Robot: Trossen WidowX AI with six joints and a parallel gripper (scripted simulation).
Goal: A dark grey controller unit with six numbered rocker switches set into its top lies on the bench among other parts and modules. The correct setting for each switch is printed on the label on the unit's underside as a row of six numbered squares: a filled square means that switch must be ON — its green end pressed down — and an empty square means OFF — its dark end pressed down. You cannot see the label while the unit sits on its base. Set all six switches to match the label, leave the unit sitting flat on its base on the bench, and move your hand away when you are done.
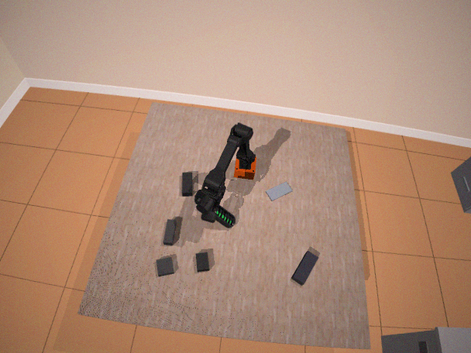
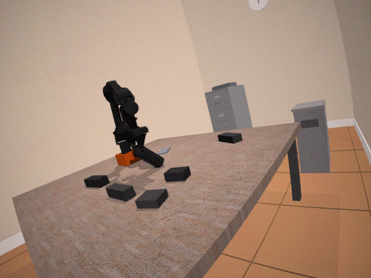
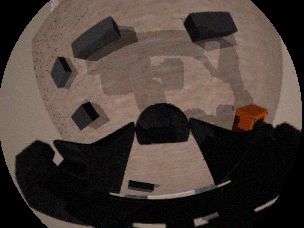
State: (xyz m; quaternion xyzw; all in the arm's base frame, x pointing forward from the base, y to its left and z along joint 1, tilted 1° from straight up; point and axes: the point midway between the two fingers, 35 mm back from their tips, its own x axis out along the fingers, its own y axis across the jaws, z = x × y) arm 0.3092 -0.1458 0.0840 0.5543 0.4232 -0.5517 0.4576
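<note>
Controller unit (image 1: pixel 225 214) (image 2: pixel 150 156) (image 3: pixel 162 125) partly hidden by gripper (image 1: pixel 212 215) (image 2: pixel 141 147) (image 3: pixel 162 124); label seemingly unseen.

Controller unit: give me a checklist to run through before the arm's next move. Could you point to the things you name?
1. Controller unit (image 1: pixel 226 217) (image 2: pixel 150 157) (image 3: pixel 162 126) between the fingers of the gripper (image 1: pixel 215 210) (image 2: pixel 138 147) (image 3: pixel 162 124): ok.
2. Unit flat on its base: not ok, it is tilted.
3. Label readable: not ok, no view shows it.
4. Switches matching the label: cannot tell.
5. Unit's lower end off the bench (image 1: pixel 252 302) (image 2: pixel 122 235) (image 3: pixel 175 167): cannot tell.
6. Unit apart from the loose dark blocks: ok.
</note>
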